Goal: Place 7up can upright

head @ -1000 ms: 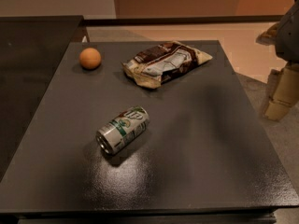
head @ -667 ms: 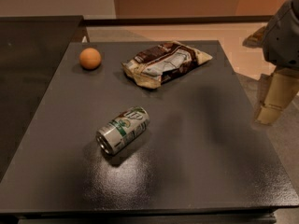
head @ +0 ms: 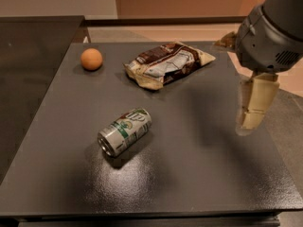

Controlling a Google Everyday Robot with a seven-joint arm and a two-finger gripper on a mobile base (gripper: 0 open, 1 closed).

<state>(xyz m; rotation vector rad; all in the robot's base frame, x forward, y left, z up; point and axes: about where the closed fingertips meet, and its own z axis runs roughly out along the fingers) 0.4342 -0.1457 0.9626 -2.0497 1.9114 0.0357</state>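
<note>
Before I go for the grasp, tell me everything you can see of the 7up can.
The 7up can is a silver metal can with a green-and-white label. It lies on its side on the dark table, one round end facing the lower left. Nothing else touches it. The gripper hangs at the table's right edge, well apart.

materials and finishes. my gripper [head: 250, 121], at the right edge of the table [head: 199, 164]: matt cream plastic, under a smooth grey housing [head: 270, 37] with a soft sheen. 7up can [head: 125, 132], near centre: glossy silver metal with a printed label. table: dark, finely grained top, dull sheen. snack bag [head: 166, 64], far: crinkled, shiny film. ball [head: 91, 59], far left: matt orange.
</note>
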